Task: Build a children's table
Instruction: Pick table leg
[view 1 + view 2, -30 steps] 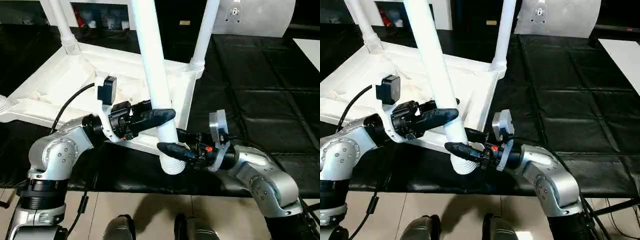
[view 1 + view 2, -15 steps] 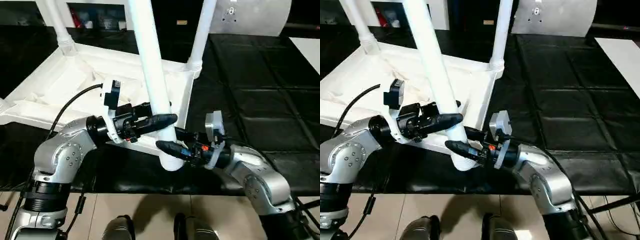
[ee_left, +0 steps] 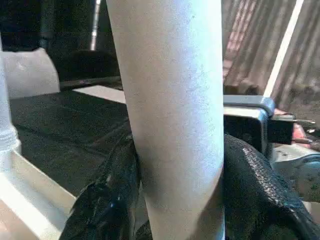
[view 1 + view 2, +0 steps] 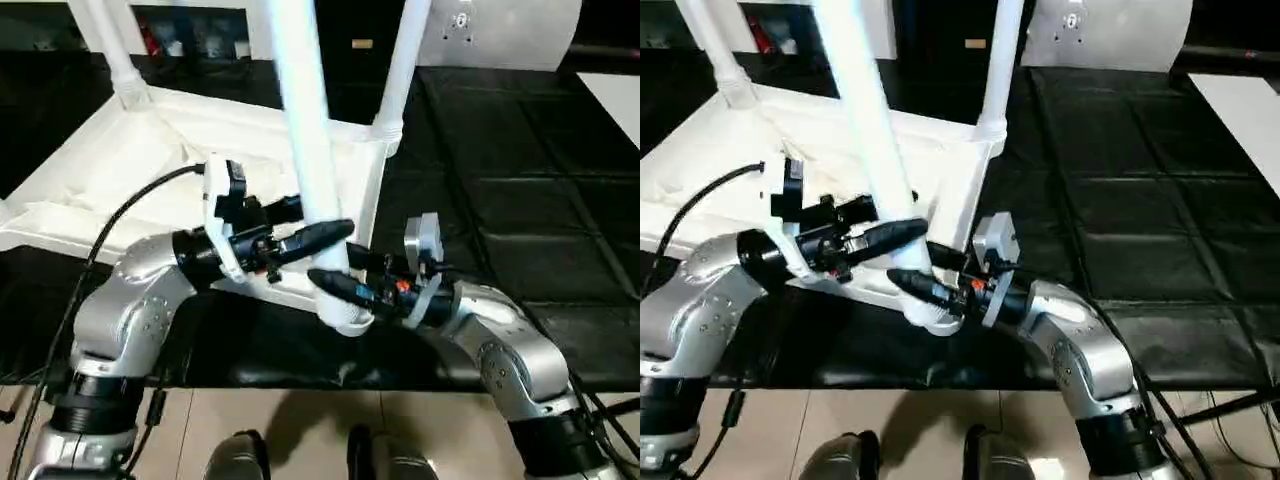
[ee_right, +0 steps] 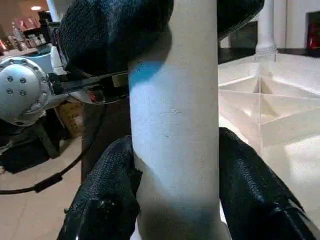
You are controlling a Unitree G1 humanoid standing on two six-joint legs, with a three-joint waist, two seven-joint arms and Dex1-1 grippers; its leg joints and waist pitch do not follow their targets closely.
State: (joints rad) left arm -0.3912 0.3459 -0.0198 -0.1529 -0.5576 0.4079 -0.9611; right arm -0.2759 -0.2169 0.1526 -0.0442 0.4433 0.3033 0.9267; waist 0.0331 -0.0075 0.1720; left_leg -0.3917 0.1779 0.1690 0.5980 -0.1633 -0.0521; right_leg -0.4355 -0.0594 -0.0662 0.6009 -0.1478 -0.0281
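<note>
Now both my left gripper (image 4: 325,235) and right gripper (image 4: 335,285) clamp the leg (image 4: 305,130); its long axis leans upward, foot just beside the table's (image 4: 120,165) near corner.

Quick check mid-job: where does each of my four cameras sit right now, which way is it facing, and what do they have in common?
Left eye: on the head, looking down at the upturned tabletop; both silver forearms show.
Right eye: same scene, slightly offset.
Left wrist: along the left gripper, clamped on the loose leg.
Right wrist: along the right gripper, clamped on that leg, the left gripper's fingers above.
All share the leg.
</note>
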